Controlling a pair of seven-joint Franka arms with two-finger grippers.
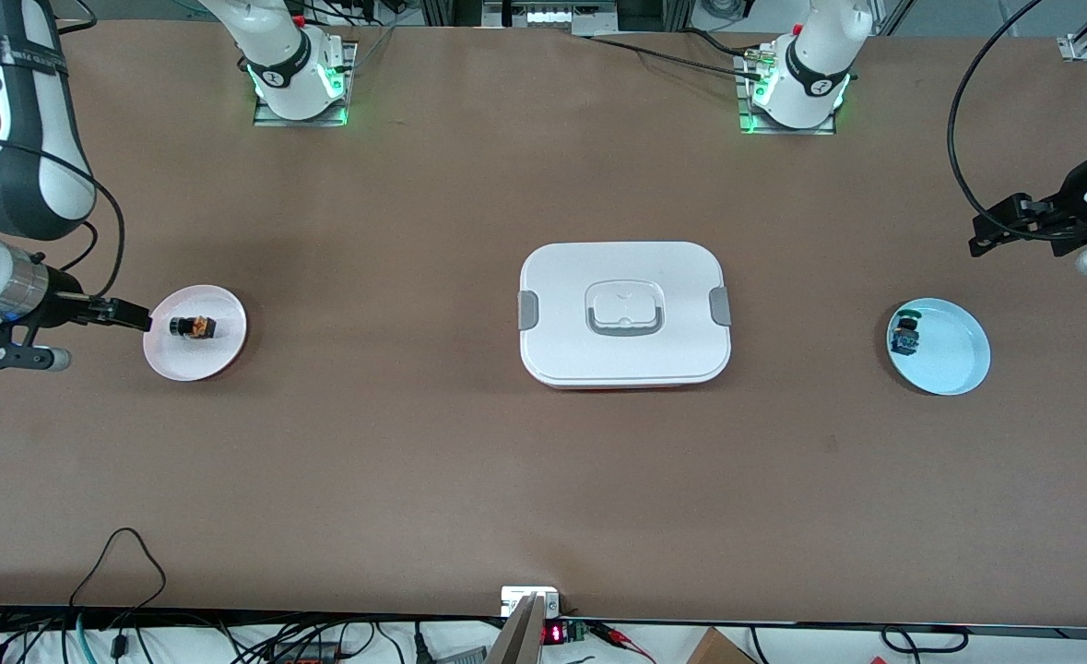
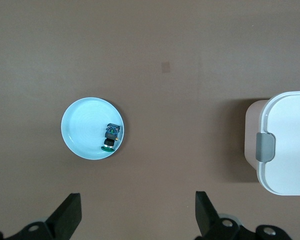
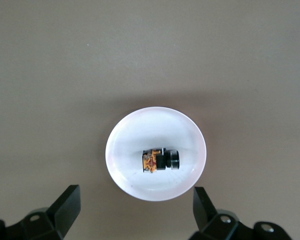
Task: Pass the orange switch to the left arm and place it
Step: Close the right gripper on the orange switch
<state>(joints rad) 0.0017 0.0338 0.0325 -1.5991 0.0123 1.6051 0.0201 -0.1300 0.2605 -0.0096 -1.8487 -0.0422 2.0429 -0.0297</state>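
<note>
Orange switch (image 3: 160,160) lies in the pink plate (image 3: 135,140) — right pincer (image 3: 135,210) spread above, left pincer (image 2: 137,212) spread too.

- A robotics lab bench was shown, not a home or shop.
- Two arm bases (image 1: 301,78) (image 1: 797,92) were bolted on metal plates to a brown-covered table (image 1: 469,461).
- Loose cables (image 1: 119,563) and electronics with a red digital readout (image 1: 552,634) were seen along the table's near edge.
</note>
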